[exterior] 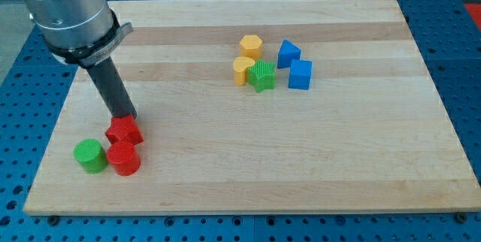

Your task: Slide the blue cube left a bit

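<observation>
The tip (128,119) of the tool is being rested near the counter's (225,189) bottom-left corner, touching the red star-like block (124,131); being a bare rod, the tool is holding nothing. The blue cube (301,74) is sitting well apart, toward the top-right, just beside the green star block (261,75). Trouble is being risked: a leftward push would likely be driving the cube into that green block, and the yellow blocks (243,69) would be getting shoved along.
</observation>
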Action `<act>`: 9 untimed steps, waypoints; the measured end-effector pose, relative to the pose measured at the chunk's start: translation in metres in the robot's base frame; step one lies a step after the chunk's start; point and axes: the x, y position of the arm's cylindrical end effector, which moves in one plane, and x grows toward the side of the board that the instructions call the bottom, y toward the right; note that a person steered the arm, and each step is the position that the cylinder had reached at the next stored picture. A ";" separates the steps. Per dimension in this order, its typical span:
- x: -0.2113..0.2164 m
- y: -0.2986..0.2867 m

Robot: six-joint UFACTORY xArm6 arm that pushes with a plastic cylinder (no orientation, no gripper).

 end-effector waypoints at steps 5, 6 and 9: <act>-0.034 0.290; -0.057 0.336; -0.072 0.298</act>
